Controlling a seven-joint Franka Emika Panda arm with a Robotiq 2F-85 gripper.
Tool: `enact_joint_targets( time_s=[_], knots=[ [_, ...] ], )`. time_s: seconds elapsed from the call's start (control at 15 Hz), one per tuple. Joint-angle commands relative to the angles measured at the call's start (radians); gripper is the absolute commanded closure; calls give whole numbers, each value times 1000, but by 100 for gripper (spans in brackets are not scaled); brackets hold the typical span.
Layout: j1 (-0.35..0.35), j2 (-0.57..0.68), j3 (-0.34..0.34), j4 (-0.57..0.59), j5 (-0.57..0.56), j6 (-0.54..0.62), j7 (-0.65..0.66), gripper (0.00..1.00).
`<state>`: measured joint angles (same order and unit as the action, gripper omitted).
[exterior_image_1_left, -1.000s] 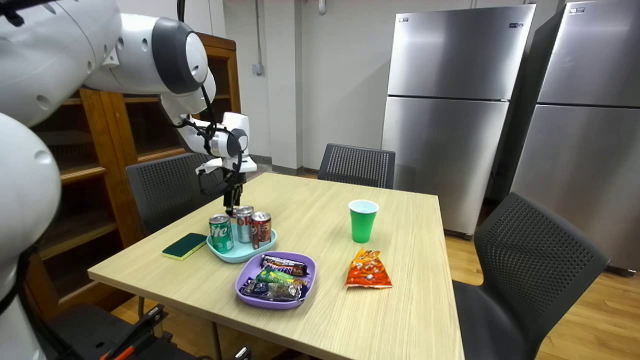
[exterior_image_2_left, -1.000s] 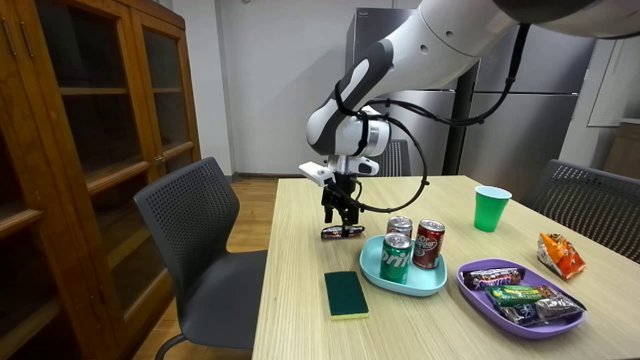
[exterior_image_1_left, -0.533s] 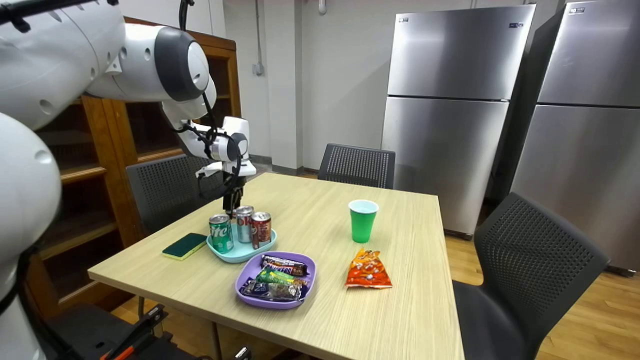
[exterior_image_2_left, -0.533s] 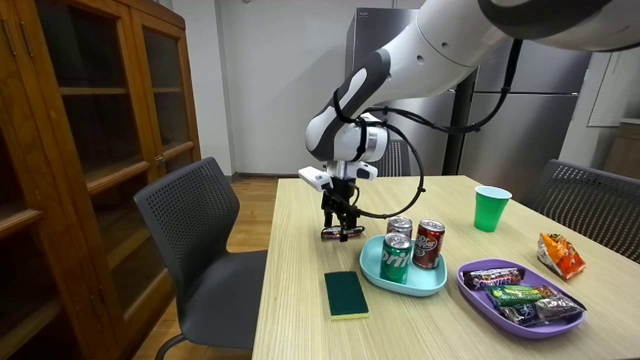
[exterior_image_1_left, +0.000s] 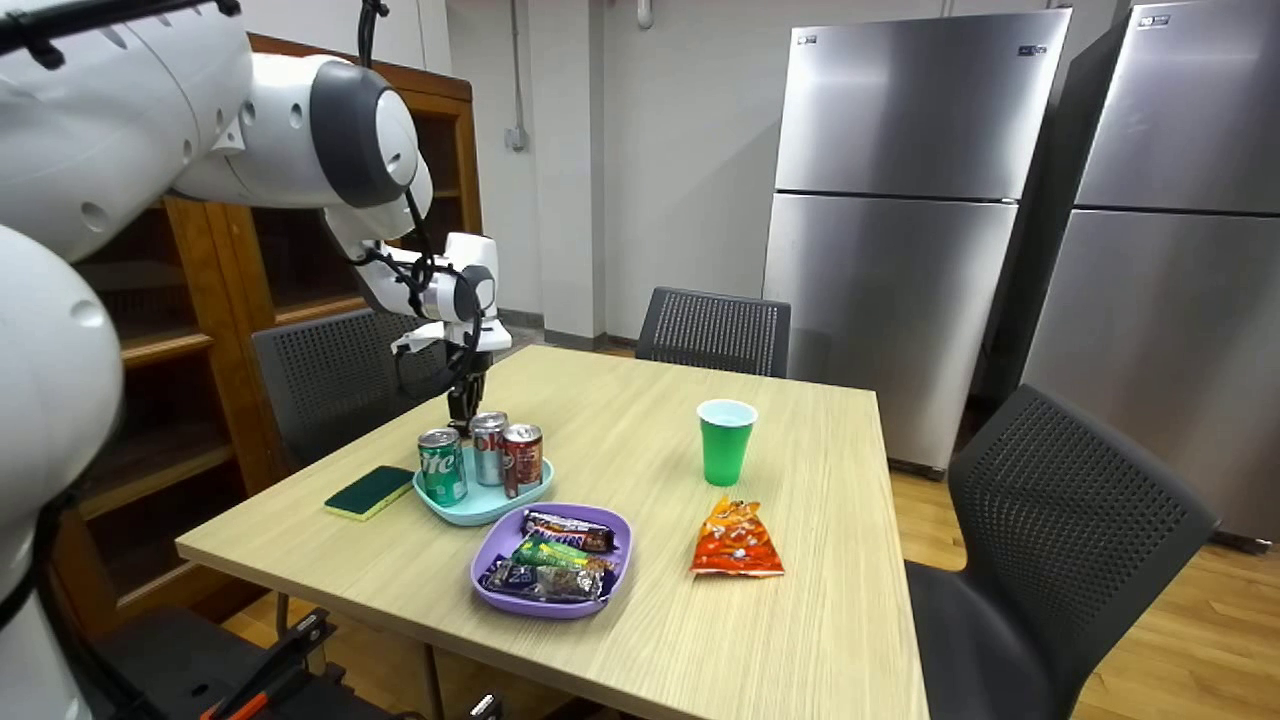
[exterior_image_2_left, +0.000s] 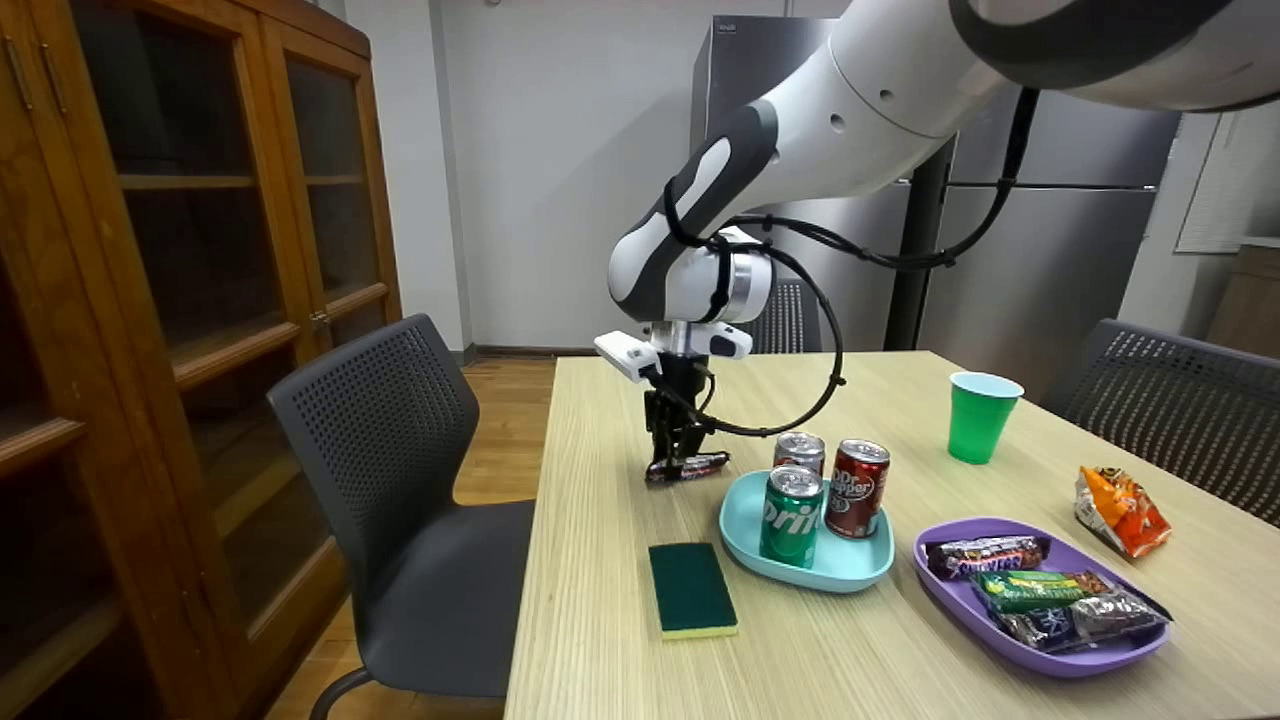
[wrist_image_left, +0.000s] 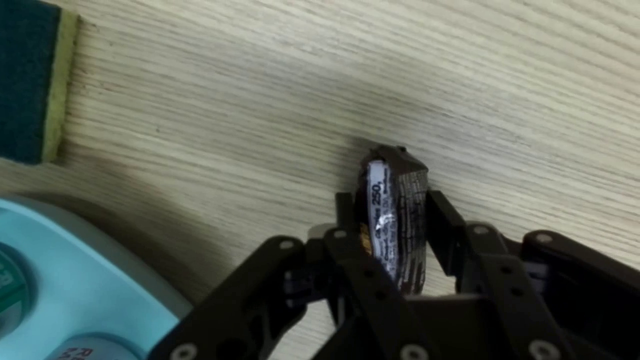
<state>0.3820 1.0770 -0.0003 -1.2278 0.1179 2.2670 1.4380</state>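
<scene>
A dark-wrapped candy bar (wrist_image_left: 412, 220) lies on the pale wooden table, with white label print facing up. My gripper (wrist_image_left: 390, 204) is closing on it, one black finger along each long side. The bar's near end runs back under the left finger's linkage. In an exterior view the bar (exterior_image_2_left: 708, 464) shows beside the gripper (exterior_image_2_left: 668, 474), low at the tabletop. Close by stands a light blue tray (exterior_image_2_left: 850, 578) holding a green Sprite can (exterior_image_2_left: 790, 520), a Dr Pepper can (exterior_image_2_left: 857, 490) and a silver Coke can (exterior_image_1_left: 488, 450).
A green and yellow sponge (exterior_image_2_left: 690, 588) lies in front of the blue tray. Farther right are a purple tray (exterior_image_2_left: 1070, 664) of wrapped snacks, an orange chip bag (exterior_image_2_left: 1120, 510) and a green cup (exterior_image_2_left: 985, 418). A dark chair (exterior_image_2_left: 440, 580) stands by the table's edge.
My gripper has come down a little to the tabletop, and its fingers are closing from wide around the bar. The bar has turned slightly between them.
</scene>
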Motion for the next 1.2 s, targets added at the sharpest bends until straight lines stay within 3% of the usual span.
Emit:
enact_joint_targets(
  time_s=[0.0, 0.47, 1.13],
  knots=[
    [12, 19, -6, 46, -20, -25, 42, 88],
    [28, -41, -25, -7, -52, -31, 43, 92],
    [27, -248, -58, -147, -140, -10, 37, 93]
  ],
)
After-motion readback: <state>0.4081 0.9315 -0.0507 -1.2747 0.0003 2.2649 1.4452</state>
